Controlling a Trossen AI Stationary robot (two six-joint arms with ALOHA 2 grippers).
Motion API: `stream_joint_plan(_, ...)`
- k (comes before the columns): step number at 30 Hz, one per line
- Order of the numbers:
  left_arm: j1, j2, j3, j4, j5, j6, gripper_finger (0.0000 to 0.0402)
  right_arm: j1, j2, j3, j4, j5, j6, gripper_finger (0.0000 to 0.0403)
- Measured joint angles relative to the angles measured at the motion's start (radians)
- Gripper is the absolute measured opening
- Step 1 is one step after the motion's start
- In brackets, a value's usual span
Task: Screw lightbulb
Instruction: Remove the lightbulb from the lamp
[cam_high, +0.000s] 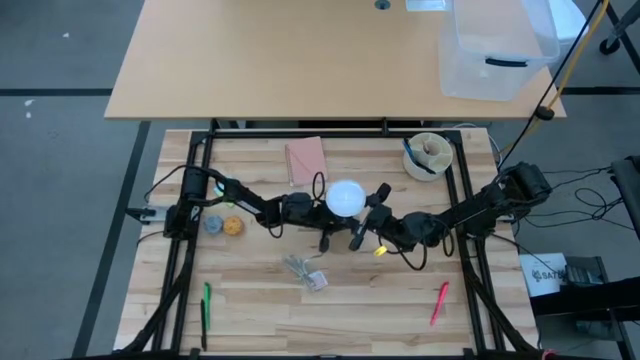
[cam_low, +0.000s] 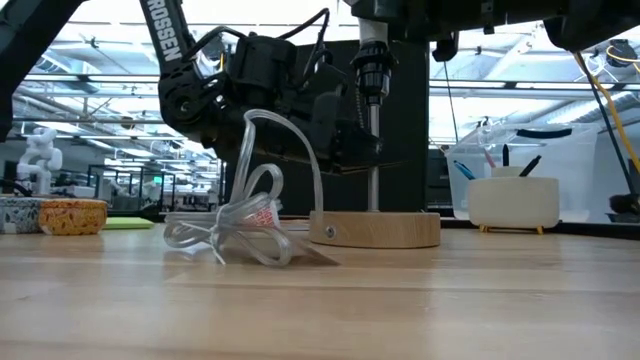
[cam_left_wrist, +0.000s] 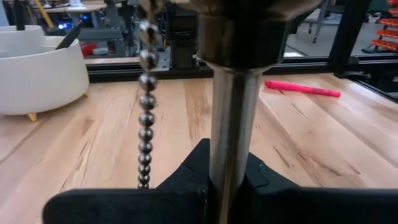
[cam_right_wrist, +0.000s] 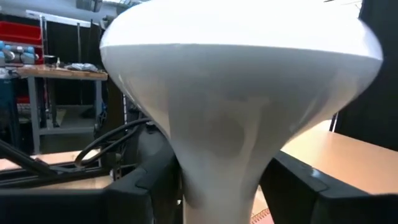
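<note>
The lightbulb, white and mushroom-shaped, stands dome up at the top of a lamp; in the right wrist view the lightbulb fills the frame. The lamp has a metal stem, a bead chain and a round wooden base. My left gripper is shut on the stem, reaching in from the table's left. My right gripper comes from the right, with its fingers at the bulb's narrow neck. The low view cuts the bulb off at its top edge. My left gripper pinches the lamp's metal stem between its two fingers, below the socket. The fingers come about level from the table's left and lie across the upright stem. The lamp stands on its wooden base on the table. My right gripper has the bulb's tapering neck between its two fingers, one on each side, under the dome. It comes about level from the table's right. The bulb stands upright on top of the lamp.
A bundled clear cord lies on the table just in front of the lamp. A white bowl with tools and a pink pad sit at the back. A pink marker and a green marker lie near the front.
</note>
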Motion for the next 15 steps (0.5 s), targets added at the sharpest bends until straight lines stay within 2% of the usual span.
stream_joint_plan(4, 0.001, 0.000, 0.000, 0.000, 0.035, 0.012, 0.0024, -0.001, -0.001, 0.000, -0.016, -0.023, 0.002, 0.0175)
stream_joint_plan(15, 0.003, 0.000, -0.001, -0.003, 0.128, 0.019, 0.0024, -0.009, -0.011, 0.000, -0.060, -0.081, -0.001, 0.0175)
